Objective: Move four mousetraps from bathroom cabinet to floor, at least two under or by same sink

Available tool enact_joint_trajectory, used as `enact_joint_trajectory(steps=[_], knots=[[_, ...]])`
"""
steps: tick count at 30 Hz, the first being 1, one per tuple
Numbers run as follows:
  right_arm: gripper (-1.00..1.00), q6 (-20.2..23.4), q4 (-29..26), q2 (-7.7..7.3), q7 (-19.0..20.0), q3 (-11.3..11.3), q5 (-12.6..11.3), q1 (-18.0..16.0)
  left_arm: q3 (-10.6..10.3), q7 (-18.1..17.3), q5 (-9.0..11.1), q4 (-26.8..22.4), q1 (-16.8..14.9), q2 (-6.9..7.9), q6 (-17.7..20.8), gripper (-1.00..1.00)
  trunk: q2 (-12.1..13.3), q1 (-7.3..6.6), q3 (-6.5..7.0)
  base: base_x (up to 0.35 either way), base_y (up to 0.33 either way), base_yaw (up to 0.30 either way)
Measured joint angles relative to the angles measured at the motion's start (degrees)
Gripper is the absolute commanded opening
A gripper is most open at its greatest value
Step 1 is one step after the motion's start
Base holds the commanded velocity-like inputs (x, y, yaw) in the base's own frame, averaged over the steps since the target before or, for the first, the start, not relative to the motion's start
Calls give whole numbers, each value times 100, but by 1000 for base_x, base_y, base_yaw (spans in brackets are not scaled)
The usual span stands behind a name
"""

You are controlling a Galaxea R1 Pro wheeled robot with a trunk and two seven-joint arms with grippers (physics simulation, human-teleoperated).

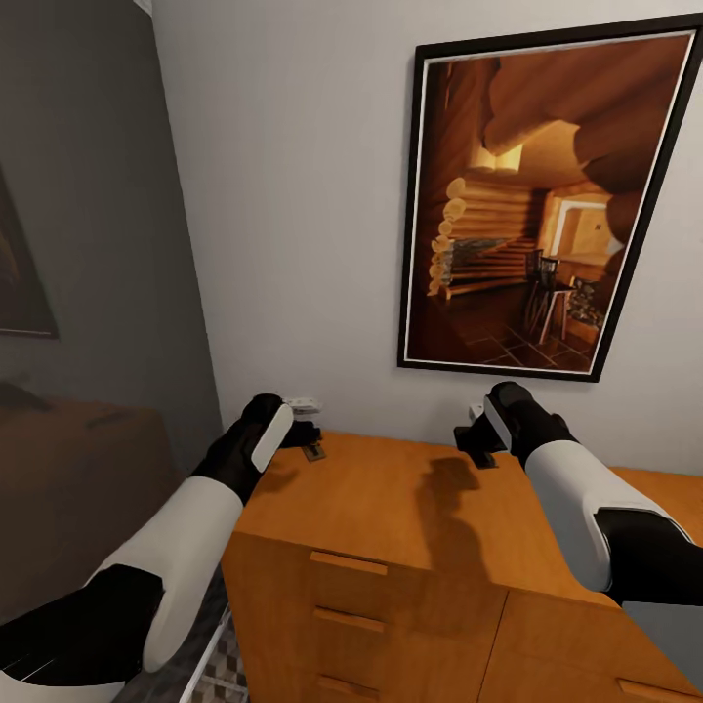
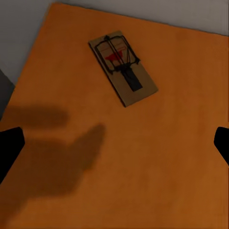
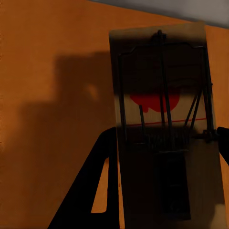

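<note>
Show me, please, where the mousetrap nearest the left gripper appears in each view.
Head view: the mousetrap lies on the orange cabinet top, beside the left gripper.
Left wrist view: upper middle, flat on that top.
Right wrist view: a second mousetrap, close up by the right gripper.
Shared landmark: the top's back edge against the pale wall.

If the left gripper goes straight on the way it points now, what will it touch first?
Most likely the orange-brown cabinet top, bare between the open fingers. The mousetrap lies further ahead, off that line, though depth is unclear.
</note>
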Motion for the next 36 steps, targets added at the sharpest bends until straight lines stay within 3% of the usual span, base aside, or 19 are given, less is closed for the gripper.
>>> enact_joint_trajectory(steps=[4,9,30,36], knots=[[-100,0,0,9,2,0,0,0,9,474,20,107,0,-20,-224,100,0,0,0,0,0,-1],[-100,-1,1,1,-4,0,0,0,11,764,34,87,0,-78,-294,100,0,0,0,0,0,0],[-100,-1,1,10,5,0,0,-1,25,803,25,36,0,-78,-315,100,-1,-1,1,42,-29,0],[-100,-1,12,-16,23,-3,-11,0,23,786,122,39,0,-78,-315,100,0,0,0,34,-21,0]])
